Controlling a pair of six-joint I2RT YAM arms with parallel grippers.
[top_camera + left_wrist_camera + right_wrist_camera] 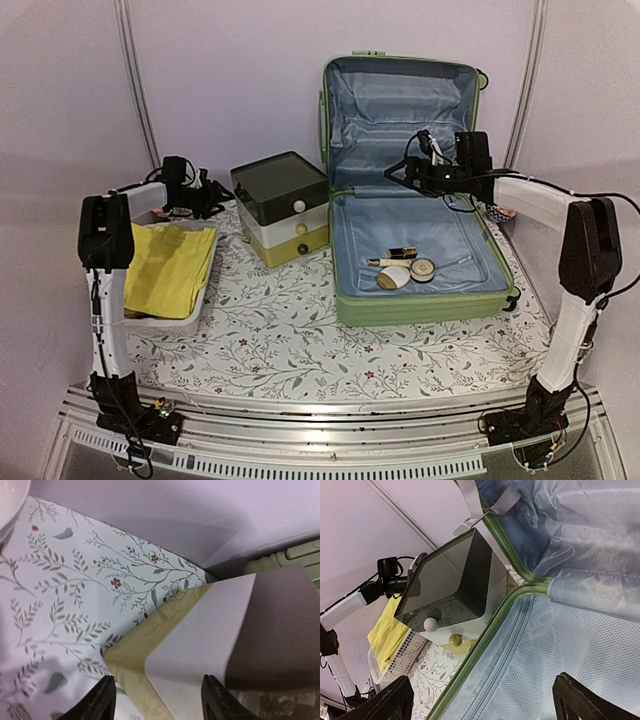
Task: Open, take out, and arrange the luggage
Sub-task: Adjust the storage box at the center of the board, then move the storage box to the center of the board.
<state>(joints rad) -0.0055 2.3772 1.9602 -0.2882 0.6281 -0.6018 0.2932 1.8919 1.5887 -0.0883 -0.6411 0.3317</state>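
One table (280, 345) under a floral cloth, filling the lower half of the top view. One luggage (425, 305) right of centre, open: base flat on the cloth, lid upright at upper middle, pale blue lining in both halves. Two arms: left arm (105, 240) at the left edge, right arm (590, 250) at the right edge. One white mesh basket (160, 322) at left, holding one folded yellow cloth (170, 268). One drawer box (283, 207) between basket and luggage, just beside the luggage's left wall: dark top, white and yellow drawers below, three knobs. Left gripper (157, 701) at upper left of the top view, left of the drawer box, fingers partly apart, nothing between them, a corner of the box ahead. Right gripper (485, 702) above the luggage's hinge line, spread wide, holding nothing. Smallest, low in the base and close together: one round compact (422, 269), one pale oval disc (394, 278), one dark-and-gold tube (401, 252), one pale stick (380, 262).
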